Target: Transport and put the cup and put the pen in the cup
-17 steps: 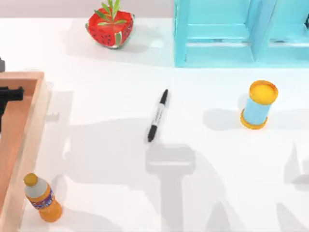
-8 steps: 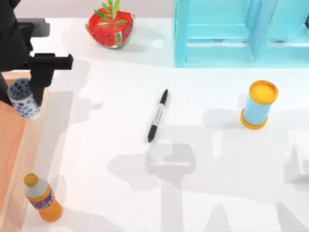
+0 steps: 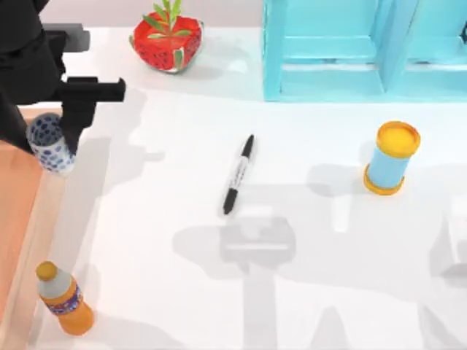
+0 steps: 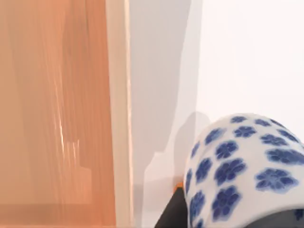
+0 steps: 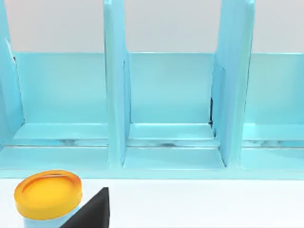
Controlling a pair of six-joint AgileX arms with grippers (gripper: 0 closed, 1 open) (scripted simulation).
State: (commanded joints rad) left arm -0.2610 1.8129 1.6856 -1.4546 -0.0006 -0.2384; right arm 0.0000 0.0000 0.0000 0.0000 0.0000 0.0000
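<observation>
Cup (image 3: 51, 142), white with blue flowers, hangs pinched in the left gripper (image 3: 55, 135) at the table's nine o'clock edge, over the wooden tray's (image 3: 18, 219) rim. Pen (image 3: 238, 174) lies flat mid-table, tip toward one o'clock. Right gripper's fingers: cannot tell.

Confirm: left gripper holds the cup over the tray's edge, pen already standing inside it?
Not quite. The left gripper does hold the cup at the tray edge, but the top view shows the pen lying flat on the table, mid-scene.
</observation>
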